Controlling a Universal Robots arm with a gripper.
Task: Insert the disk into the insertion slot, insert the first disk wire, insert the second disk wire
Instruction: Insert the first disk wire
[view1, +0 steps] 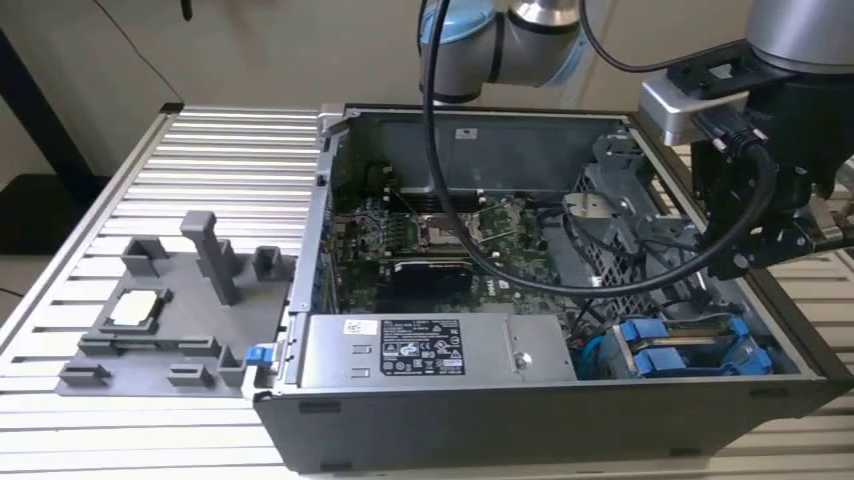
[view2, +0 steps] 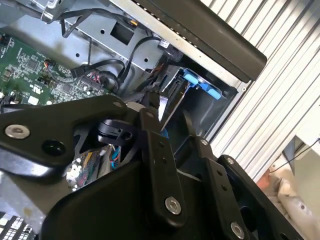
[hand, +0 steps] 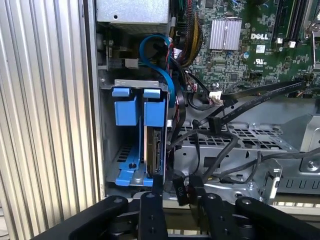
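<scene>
The disk (hand: 153, 150) stands on edge in its blue carrier (hand: 154, 107) inside the insertion slot (hand: 108, 150), the bay of the grey drive cage. A second blue carrier (hand: 125, 106) sits beside it. In the exterior view the blue carriers (view1: 681, 348) are at the case's front right corner, and my gripper (view1: 750, 262) hangs just above and behind them. In both wrist views my gripper (hand: 176, 184) (view2: 168, 118) is open, its fingers apart beside the disk's end. A black wire connector (hand: 179, 190) lies between the fingers. Another black connector (hand: 215, 123) hangs loose over the cage.
The open computer case (view1: 534, 420) lies on a ribbed metal table (view1: 200, 160). A silver box with a black-and-white label (view1: 427, 350) fills the front. The motherboard (view1: 454, 240) and loose black cables (view1: 627, 270) lie behind the cage. A grey fixture (view1: 160, 320) stands on the exterior view's left.
</scene>
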